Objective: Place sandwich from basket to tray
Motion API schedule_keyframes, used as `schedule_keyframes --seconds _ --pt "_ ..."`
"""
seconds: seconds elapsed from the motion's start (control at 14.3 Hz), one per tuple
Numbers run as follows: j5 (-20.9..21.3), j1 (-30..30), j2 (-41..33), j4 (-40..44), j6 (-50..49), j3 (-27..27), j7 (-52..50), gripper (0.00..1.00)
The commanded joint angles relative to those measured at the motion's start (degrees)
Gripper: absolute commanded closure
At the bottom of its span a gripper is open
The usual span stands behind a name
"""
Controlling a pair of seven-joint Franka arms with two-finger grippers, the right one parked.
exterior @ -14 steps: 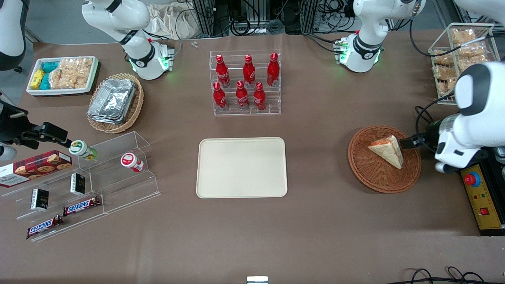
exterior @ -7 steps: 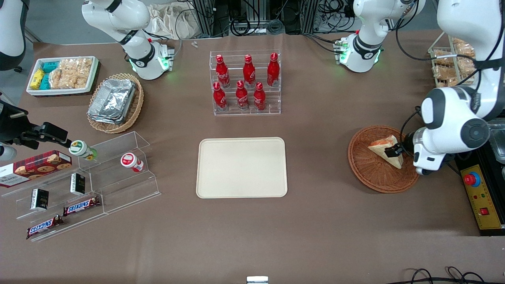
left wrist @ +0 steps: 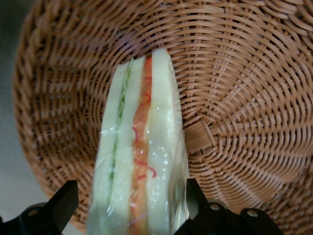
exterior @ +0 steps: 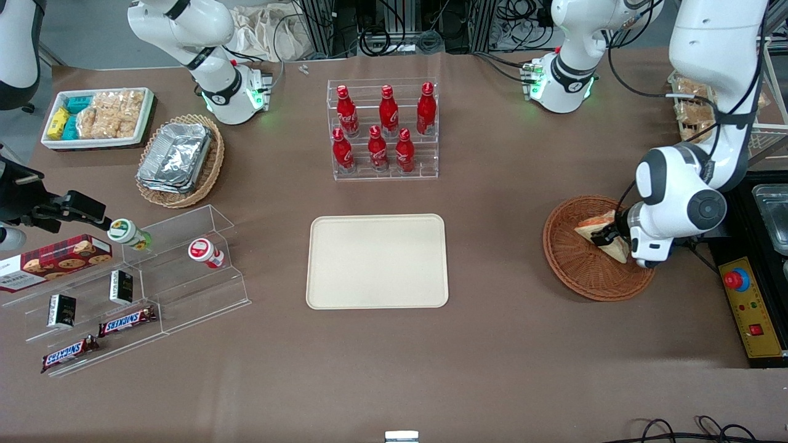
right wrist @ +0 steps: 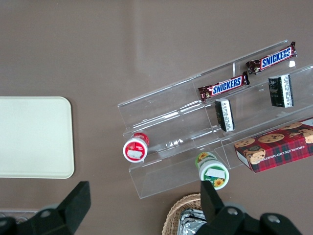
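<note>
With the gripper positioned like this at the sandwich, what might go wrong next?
1. The gripper is open astride the sandwich, whose wrap looks glossy; once squeezed, the soft layers may slip or squash.
2. The sandwich stands on edge in the basket, so an uneven close might tip it.

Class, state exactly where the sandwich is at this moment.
The sandwich lies in the basket toward the working arm's end of the table, with the gripper open around it, one finger at each side.

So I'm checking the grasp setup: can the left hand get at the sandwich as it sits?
Probably yes: the hand is open, one finger either side of the sandwich in the basket, nothing between.
</note>
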Motion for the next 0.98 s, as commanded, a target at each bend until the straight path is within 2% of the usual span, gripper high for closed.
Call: schedule_keyframes --seconds 0.0,0.07,0.28,0.56,0.91 --pt "-2.6 0.0 -0.3 0.0 1.4 0.0 -1.0 0.93" --pt "-2.6 0.0 -0.4 0.1 1.6 0.0 -1.0 1.00" --pt "-2.6 -0.1 -3.8 0.4 0.8 0.0 -1.1 1.00" --pt "-2.3 -1.2 -10.7 2.9 -9.3 -1.9 -0.1 1.00" --pt "-2.6 -1.7 -10.9 12.4 -18.5 -16.1 -0.4 1.00"
